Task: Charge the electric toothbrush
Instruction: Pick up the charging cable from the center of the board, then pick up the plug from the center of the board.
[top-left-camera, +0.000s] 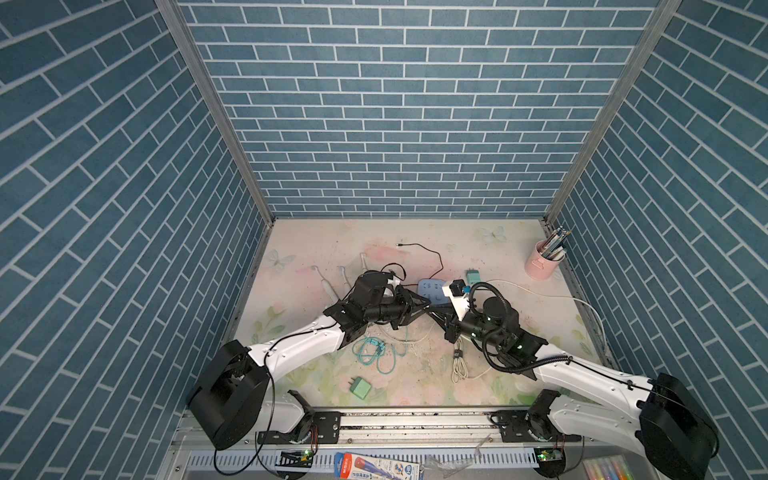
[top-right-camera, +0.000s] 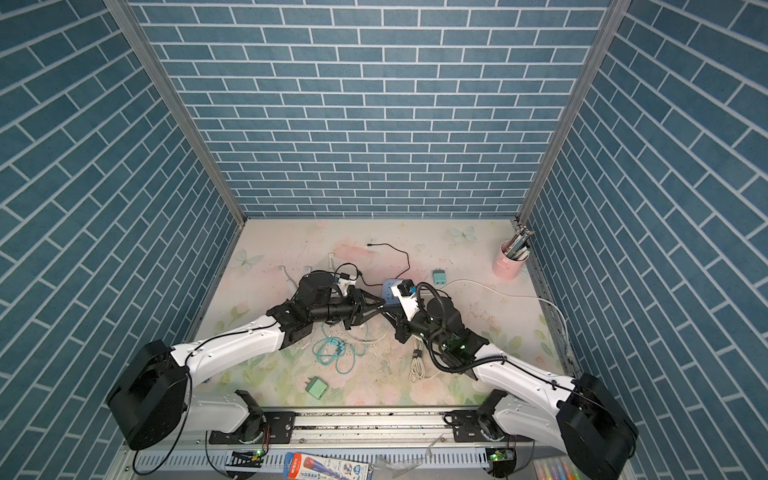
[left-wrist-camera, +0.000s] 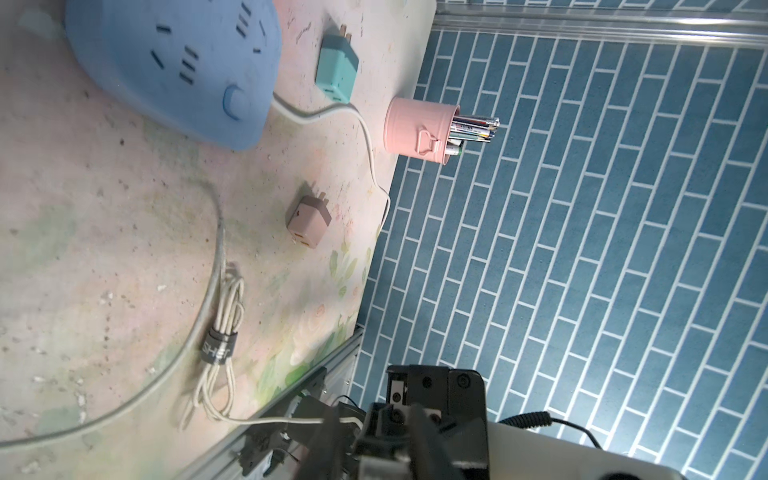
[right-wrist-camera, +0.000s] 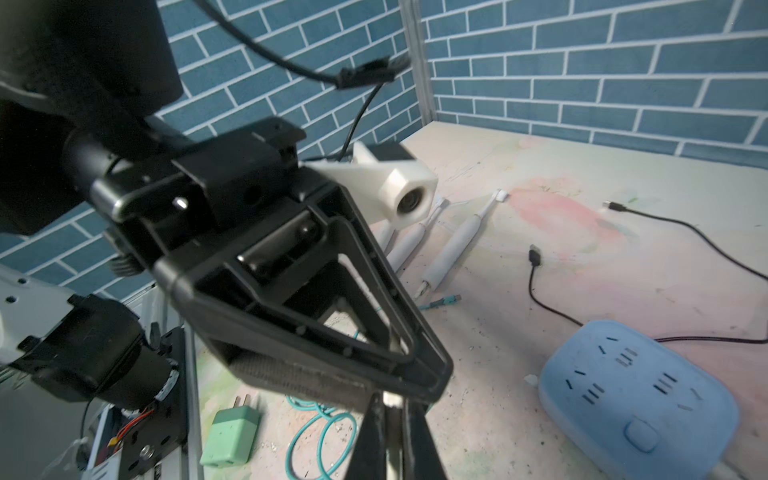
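Right wrist view: electric toothbrushes (right-wrist-camera: 453, 245) are laid flat beyond the left gripper (right-wrist-camera: 432, 374), whose state cannot be told; the right gripper (right-wrist-camera: 392, 401) is pressed together. Presumed light, rigid, smooth: mid-handle grasping is advised.

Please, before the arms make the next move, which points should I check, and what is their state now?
1. Power strip sockets free: ok, nothing is plugged in.
2. Charging adapter plugged in: not ok; the teal adapter lies loose beside the strip.
3. Electric toothbrushes free: ok; three lie flat, unheld.
4. Right gripper grip: shut; what it pinches, cannot tell.
5. Left gripper open or shut: cannot tell; its tip is right at the right gripper's tip.
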